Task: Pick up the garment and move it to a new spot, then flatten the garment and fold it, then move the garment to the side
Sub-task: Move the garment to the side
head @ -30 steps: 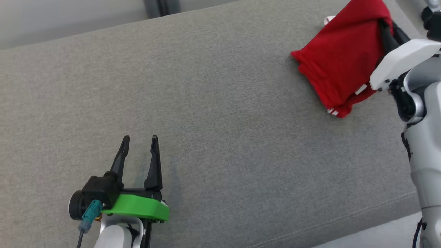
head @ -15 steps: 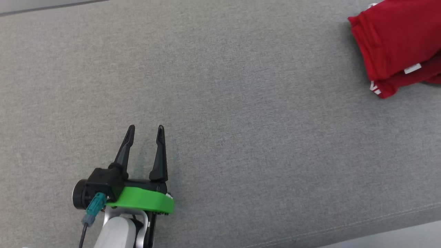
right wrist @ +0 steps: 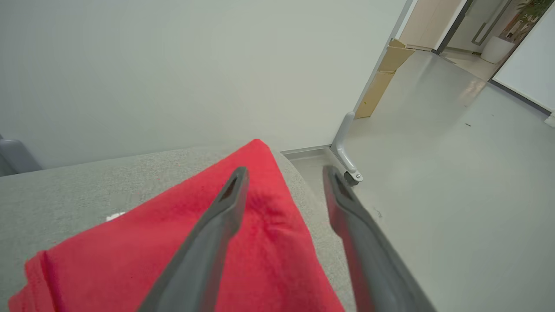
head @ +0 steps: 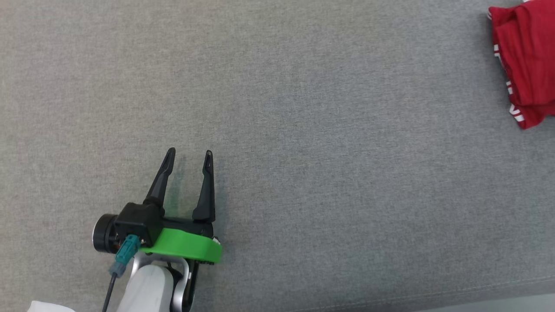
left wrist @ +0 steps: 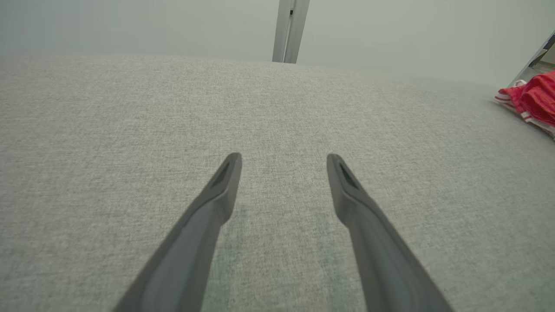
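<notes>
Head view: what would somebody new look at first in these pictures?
The red folded garment at the far right of the grey cushion stands out most. Next, the open left gripper at the lower left, with its green collar. The right wrist view shows the right gripper open over the garment.

Even light, faint shadows, pics sharp
</notes>
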Controlling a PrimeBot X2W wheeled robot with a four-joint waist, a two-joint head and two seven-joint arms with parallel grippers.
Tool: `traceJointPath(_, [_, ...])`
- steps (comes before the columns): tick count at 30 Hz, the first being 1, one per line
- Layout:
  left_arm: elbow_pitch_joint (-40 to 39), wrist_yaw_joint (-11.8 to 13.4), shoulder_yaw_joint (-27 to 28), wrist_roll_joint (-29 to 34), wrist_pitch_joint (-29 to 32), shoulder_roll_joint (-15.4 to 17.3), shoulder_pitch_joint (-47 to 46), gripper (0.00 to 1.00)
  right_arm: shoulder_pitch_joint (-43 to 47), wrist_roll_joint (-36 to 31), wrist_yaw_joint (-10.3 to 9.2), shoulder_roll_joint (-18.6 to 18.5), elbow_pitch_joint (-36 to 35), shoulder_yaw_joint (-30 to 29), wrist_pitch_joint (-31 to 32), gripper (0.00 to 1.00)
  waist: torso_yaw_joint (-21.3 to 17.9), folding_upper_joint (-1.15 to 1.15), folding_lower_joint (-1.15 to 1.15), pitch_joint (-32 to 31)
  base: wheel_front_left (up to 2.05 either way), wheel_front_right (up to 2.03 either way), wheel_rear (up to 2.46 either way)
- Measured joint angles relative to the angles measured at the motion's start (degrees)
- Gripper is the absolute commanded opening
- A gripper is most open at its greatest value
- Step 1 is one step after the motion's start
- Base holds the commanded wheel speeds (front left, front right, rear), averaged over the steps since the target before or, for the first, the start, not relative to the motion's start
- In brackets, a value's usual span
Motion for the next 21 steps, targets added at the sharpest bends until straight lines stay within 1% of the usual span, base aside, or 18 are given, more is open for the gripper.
traceJointPath(3, [0.02,-0.03,0.02,0.09,0.00,0.02,-0.04,1.00,-0.63,-2.30,0.00,0.86,2.00,-1.54,-3.13,1.00,0.69,0.00,0.00,0.74,0.00,0.00,0.00])
traceJointPath(5, [0.05,-0.02,0.23,0.15,0.00,0.08,-0.03,1.00,-1.09,-2.78,0.00,2.42,3.09,-1.63,-4.47,1.00,0.82,0.00,0.00,0.99,0.00,0.00,0.00])
traceJointPath(9, [0.19,0.08,0.63,0.15,0.00,0.13,-0.03,1.00,-1.21,-3.23,0.00,4.47,3.74,0.33,-6.90,1.00,0.31,0.00,0.00,0.48,0.00,0.00,0.00])
traceJointPath(13, [0.35,0.12,1.15,0.02,0.00,0.12,-0.07,1.00,-1.53,-2.58,0.00,6.46,2.64,4.68,-8.35,1.00,-0.40,0.00,0.00,-0.86,0.00,0.00,0.00])
traceJointPath(17, [0.55,0.37,3.24,-1.32,-0.01,0.11,-0.71,1.00,-1.14,-0.64,0.00,8.77,0.14,9.68,-9.47,1.00,-1.01,0.00,0.00,-3.05,0.00,0.00,0.00])
traceJointPath(21, [1.55,0.56,5.49,-3.11,0.00,0.08,-1.22,1.00,1.68,2.54,0.00,12.23,-1.71,13.35,-11.66,1.00,-1.58,0.00,0.00,-5.94,0.00,0.00,0.00])
